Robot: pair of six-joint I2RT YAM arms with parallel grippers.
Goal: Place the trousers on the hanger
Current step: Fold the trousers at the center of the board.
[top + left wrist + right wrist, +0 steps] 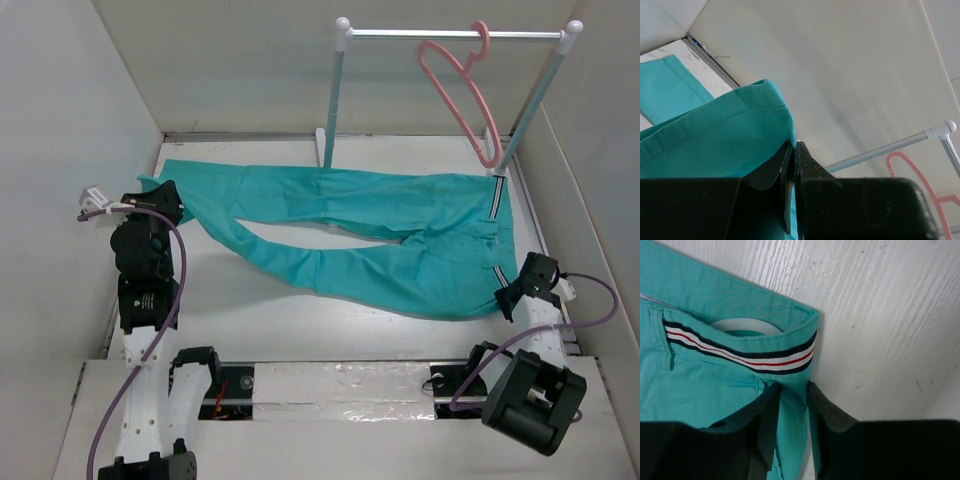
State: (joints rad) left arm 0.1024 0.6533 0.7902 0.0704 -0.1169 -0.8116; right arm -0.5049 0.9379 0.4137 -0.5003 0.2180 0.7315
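We are holding the small teal cloth trousers (380,270) at both ends while they are lying spread across the white table (300,325), legs pointing to our left and the striped waistband to our right. Our left gripper (794,145) is clamping the hem of the near leg, its jaws pressed together on the lifted cloth edge. Our right gripper (792,390) is sitting at the near corner of the waistband, fingers only narrowly apart with teal cloth filling the gap; we cannot tell whether they are pinching it. The thin pink plastic hanger (487,158) is hanging by its hook from the white-and-grey metal rail stand (450,34) at the far right, tilted, just beyond the waistband.
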